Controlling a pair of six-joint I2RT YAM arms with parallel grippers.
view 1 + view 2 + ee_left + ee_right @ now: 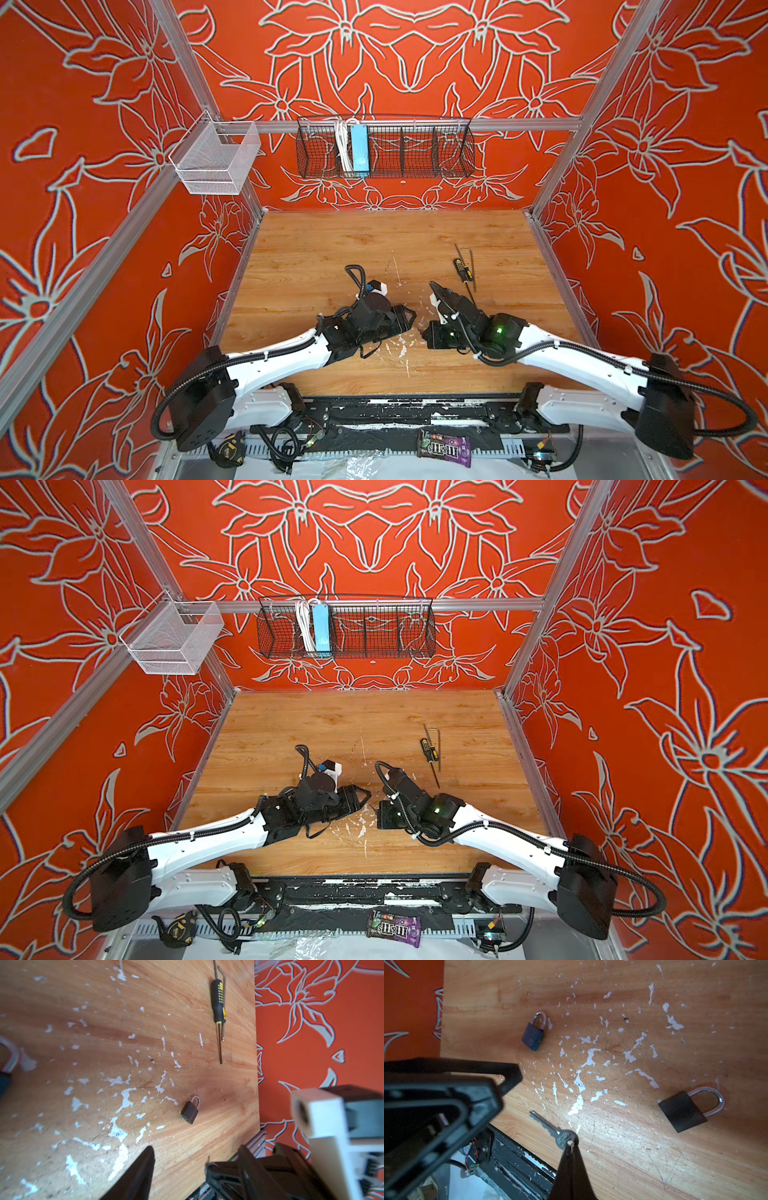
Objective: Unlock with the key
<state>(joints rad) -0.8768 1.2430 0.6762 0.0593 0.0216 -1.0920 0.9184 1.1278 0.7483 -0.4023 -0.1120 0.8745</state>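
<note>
- While the 2 arms are facing each other over the near middle of the counter (332,249), the right pincer (569,1148) is pressing together on the bow of the key (550,1126), as the right wrist view is showing.
- The key's blade is projecting past that pincer's tips, hanging above the wood and touching neither padlock. Its tip is pointing toward the left pincer (409,319).
- The left pincer is standing with its jaws apart and nothing between them. The right wrist view is showing bare wood through the gap.
- The blue padlock (533,1035) is lying flat on the counter, near the left pincer's tip and well apart from the key.
- The black padlock (682,1111) is lying flat on the other side of the key, also apart from it.
- Each padlock's shackle is sitting down in its body, as far as that view is showing.
- In both top views the arms are covering the spot where the key and the 2 padlocks are, so none of them is showing clearly there.
- The screwdriver (464,269), with a black-and-yellow handle, and the hex key (473,270) are lying side by side on the counter, beyond the right arm.
- Pale worn patches (579,1103) are speckling the wood between the 2 padlocks.
</note>
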